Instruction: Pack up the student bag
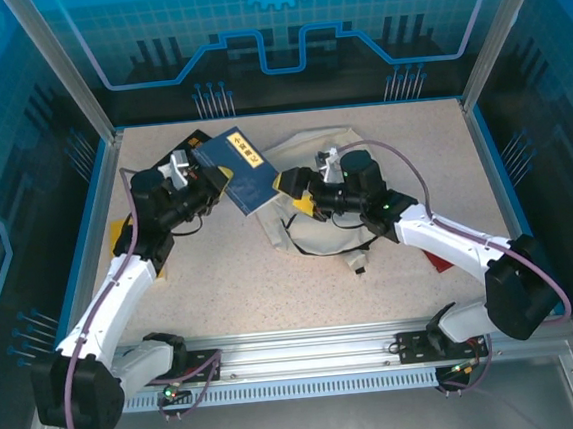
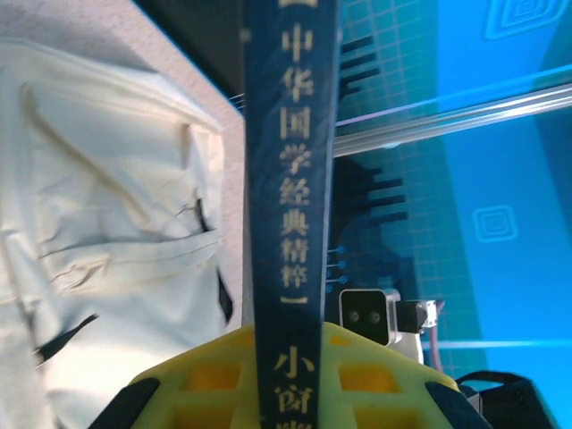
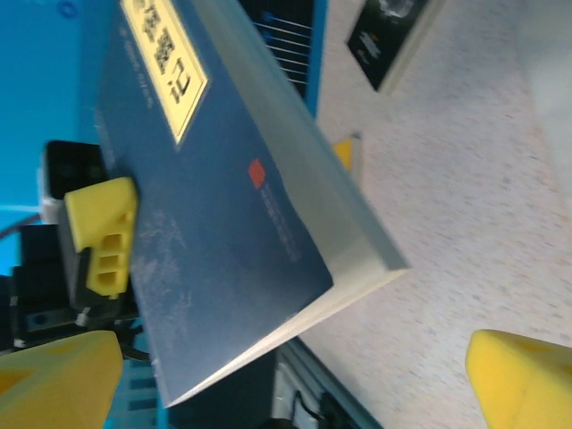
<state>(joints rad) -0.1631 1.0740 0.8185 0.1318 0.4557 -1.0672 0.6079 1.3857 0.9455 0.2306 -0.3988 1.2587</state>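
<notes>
From my station I saw the left jaws clamped on a dark blue book (image 1: 242,168), holding it tilted above the bench (image 1: 222,280). In the left wrist view the book's spine ran straight up between the yellow fingers (image 2: 206,375), with pale Chinese characters printed along it. In the right wrist view one of those left fingers (image 3: 98,237) pressed on the book's cover.

The right jaws stood wide apart and held nothing, just beside the book's free edge. Their yellow fingertips (image 3: 523,380) sat at the two bottom corners of the right wrist view.

The student bag (image 1: 313,234) lay crumpled on the bench near its middle, partly under the right arm (image 1: 439,236) and close to the book. A black book (image 1: 195,142) lay on the bench behind the left wrist.
</notes>
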